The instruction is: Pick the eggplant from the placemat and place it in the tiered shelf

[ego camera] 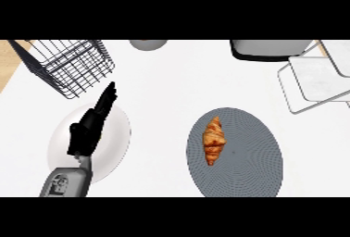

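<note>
The croissant [214,140] on the right placemat [253,176] looks light and flaky, best taken across its thick middle; the left robot hand [87,129] holds nothing, fingers straight.

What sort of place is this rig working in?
Most likely a kitchen counter: a white worktop with a croissant on a grey oval placemat, a white plate to its left, plus a wire basket and a tiered shelf farther back.

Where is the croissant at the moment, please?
In the head view, the croissant lies on the left part of the grey placemat, right of centre; the white plate under the left hand is its nearest neighbour, to its left.
</note>
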Motion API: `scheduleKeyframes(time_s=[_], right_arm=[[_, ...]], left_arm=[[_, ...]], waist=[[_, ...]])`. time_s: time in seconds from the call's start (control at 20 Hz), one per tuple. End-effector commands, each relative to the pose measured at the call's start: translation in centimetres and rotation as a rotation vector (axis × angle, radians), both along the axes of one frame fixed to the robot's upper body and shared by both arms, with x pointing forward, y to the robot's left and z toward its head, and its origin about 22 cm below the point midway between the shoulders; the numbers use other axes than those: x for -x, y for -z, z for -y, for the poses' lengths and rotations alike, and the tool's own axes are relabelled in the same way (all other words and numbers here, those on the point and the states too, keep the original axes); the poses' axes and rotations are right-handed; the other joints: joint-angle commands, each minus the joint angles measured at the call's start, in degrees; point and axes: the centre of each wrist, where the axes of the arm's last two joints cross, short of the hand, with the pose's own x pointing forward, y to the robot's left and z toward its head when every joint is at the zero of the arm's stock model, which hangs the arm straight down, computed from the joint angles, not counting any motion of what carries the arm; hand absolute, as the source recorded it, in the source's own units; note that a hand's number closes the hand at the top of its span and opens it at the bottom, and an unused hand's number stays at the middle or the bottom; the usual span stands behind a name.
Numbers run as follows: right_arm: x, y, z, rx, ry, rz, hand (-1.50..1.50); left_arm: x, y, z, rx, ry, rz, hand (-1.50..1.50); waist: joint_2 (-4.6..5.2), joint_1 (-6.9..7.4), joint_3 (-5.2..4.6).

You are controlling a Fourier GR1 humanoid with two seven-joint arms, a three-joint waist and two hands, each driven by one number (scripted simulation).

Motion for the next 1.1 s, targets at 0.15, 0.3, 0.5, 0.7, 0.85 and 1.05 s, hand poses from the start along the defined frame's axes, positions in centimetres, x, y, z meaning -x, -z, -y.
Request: scheduleKeyframes(time_s=[0.15,0.3,0.5,0.7,0.85,1.05], right_arm=[[0.7,1.5,2.0,-0.002,0.147,-0.058,-1.50],[0.8,1.0,2.7,-0.108,0.110,0.007,-1.50],[0.8,-0.2,2.7,-0.198,0.027,0.054,-1.50],[0.0,-1.7,1.5,-0.235,-0.033,0.053,-1.50],[1.0,-2.4,3.0,-0.252,-0.090,0.058,-1.50],[2.1,-3.7,3.9,-0.322,-0.069,0.172,-1.50]], left_arm=[[-0.9,1.4,-0.6,0.000,-0.011,0.004,0.00],[0.1,0.3,-0.9,0.005,-0.002,0.007,0.00],[-0.3,0.0,0.5,0.011,-0.011,0.005,0.00],[-0.9,-0.2,-0.6,0.011,-0.005,-0.003,0.00],[-0.5,-0.3,-0.9,0.006,-0.003,0.007,0.00],[0.1,0.1,-1.0,0.000,-0.003,0.010,0.00]], waist=[[-0.12,-0.61,0.12],[-0.18,-0.34,0.15],[-0.24,-0.43,0.15],[-0.14,-0.31,0.13],[-0.17,-0.38,0.14],[-0.21,-0.43,0.14]])
